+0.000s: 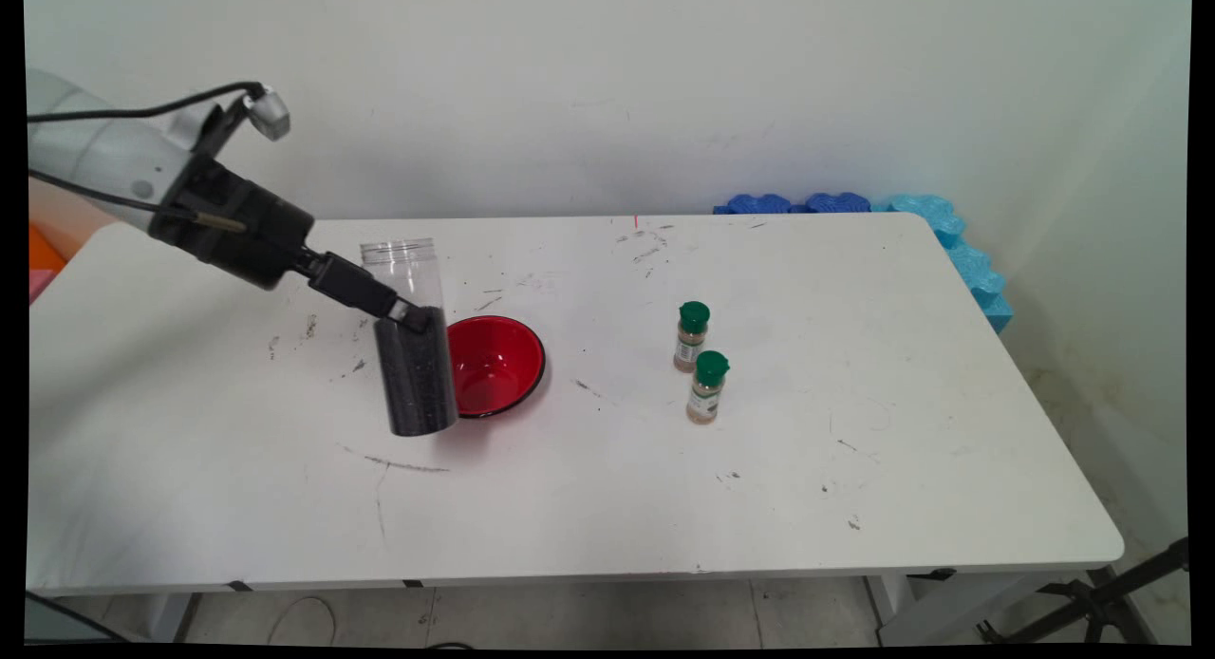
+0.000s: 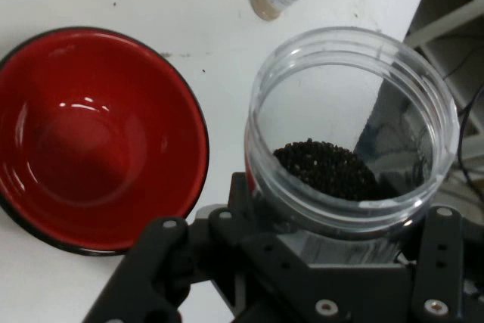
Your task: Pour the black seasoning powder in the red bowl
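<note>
Gripper (image 1: 410,314) clamped on open clear jar (image 1: 415,355) of black grains, left-centre frame, tilted beside empty red bowl (image 1: 498,365).

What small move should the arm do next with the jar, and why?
Probably tip the jar toward the red bowl: the end effector grips it, its mouth is open, the black grains sit inside, and the bowl beside it looks empty.

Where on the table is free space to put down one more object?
Free: the near strip in front of the clear jar, and the right end of the table beyond the two spice bottles. Crowded: around the gripper, jar and red bowl.
</note>
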